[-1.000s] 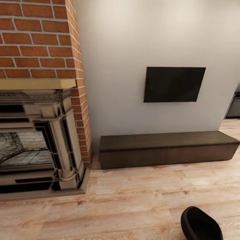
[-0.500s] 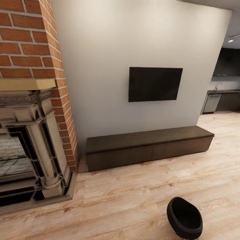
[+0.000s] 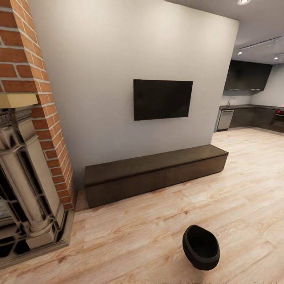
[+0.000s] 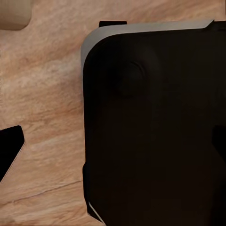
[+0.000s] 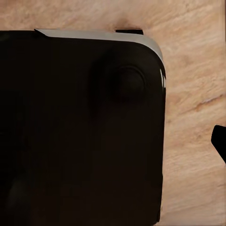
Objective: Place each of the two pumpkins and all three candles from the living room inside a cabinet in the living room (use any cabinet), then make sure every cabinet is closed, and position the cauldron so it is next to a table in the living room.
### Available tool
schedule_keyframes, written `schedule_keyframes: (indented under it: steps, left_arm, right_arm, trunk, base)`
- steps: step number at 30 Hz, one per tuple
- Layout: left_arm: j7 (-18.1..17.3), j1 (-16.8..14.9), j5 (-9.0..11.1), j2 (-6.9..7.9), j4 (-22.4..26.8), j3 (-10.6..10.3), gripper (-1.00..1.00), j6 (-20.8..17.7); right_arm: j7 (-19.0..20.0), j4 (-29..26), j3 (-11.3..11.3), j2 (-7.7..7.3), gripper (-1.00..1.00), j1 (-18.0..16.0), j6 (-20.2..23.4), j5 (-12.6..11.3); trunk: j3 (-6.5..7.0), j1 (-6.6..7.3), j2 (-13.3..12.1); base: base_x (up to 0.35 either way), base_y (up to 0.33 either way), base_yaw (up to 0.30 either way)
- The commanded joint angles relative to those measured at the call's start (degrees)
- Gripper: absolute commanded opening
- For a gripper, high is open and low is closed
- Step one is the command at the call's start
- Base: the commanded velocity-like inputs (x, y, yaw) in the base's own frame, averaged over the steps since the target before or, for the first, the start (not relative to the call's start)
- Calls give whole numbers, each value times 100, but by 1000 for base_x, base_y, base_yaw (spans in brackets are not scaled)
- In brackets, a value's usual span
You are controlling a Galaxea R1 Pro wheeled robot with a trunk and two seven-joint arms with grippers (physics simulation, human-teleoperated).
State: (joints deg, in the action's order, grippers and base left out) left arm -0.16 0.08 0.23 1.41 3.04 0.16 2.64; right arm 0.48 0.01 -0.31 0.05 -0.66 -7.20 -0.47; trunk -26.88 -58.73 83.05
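A: Where's the cabinet (image 3: pixel 156 173) relative to the robot?

B: Ahead across the wood floor (image 3: pixel 157 228), flush against the grey wall under the wall TV (image 3: pixel 162 99). Long axis runs along the wall, from beside the brick fireplace (image 3: pixel 31 157) toward the kitchen opening. Robot's on its way, well apart from it.

A: Cauldron?

B: Cauldron (image 3: pixel 201 247) sits on the floor on the near side, toward the robot's right, well clear of the cabinet's front edge. Mouth is facing upward. Right arm likely nearer, judging from the head view alone.

A: Fingers?

B: Cannot tell for either arm. Both wrist views look down at a black rounded-corner panel of the robot's body (image 4: pixel 155 127) over the floor. A dark sliver at the frame edge in each could be a fingertip, but the spread isn't readable.

A: Cabinet look?

B: Low, dark-brown wood, flat bare top, plain handleless front panels, all closed. No pumpkins or candles visible.
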Motion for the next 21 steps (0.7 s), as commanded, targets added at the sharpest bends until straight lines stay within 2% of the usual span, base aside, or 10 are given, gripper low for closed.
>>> schedule_keyframes:
  steps: [1, 21]
  left_arm:
    - [-2, 1, 3, 1, 3, 1, 100, 16]
    - [-2, 1, -48, 52, 10, -33, 100, 140]
  right_arm:
    - [5, 8, -4, -1, 100, -5, -26, -6]
    - [12, 8, -4, -4, 100, -5, -37, -26]
  trunk:
    - [-5, 0, 3]
    - [-43, 0, 3]
  base:
    - [0, 0, -285]
    - [0, 0, -284]
